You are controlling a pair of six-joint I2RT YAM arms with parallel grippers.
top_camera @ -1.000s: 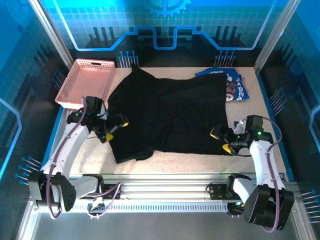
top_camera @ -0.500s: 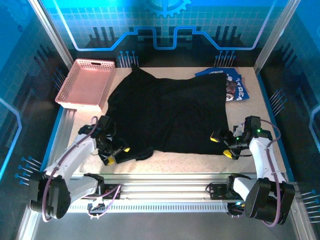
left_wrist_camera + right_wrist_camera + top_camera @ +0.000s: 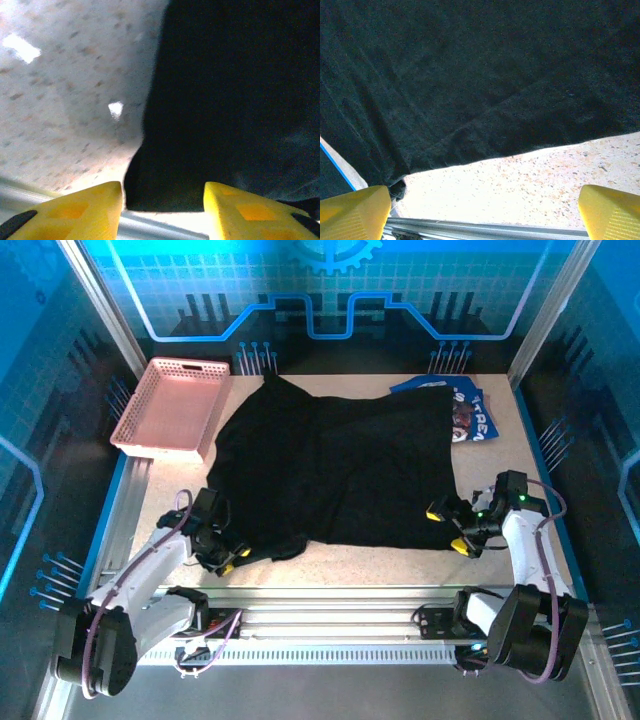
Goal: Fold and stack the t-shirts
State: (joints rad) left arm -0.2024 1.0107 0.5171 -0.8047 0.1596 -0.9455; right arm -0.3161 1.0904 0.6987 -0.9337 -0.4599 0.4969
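The black t-shirt (image 3: 340, 465) lies spread flat across the table. The blue t-shirt (image 3: 472, 418), with white lettering, peeks out from under its back right corner. My left gripper (image 3: 232, 558) sits low at the black shirt's near left corner. In the left wrist view the yellow fingers (image 3: 85, 207) stand apart, with the corner of the black t-shirt (image 3: 225, 100) lying between them at my left gripper (image 3: 162, 192). My right gripper (image 3: 450, 528) is wide open at the near right corner. In the right wrist view bare table lies between the tips of my right gripper (image 3: 482, 205), and the black t-shirt's hem (image 3: 470, 75) is just ahead.
A pink lattice basket (image 3: 170, 405) stands at the back left, touching the shirt's left edge. A strip of bare speckled table (image 3: 350, 565) runs between the shirt's near hem and the metal front rail (image 3: 330, 600). Blue enclosure walls stand on three sides.
My left arm swung from beside the basket down to the shirt's near left corner, and its jaws narrowed around that corner. My right gripper shifted only slightly and stayed open.
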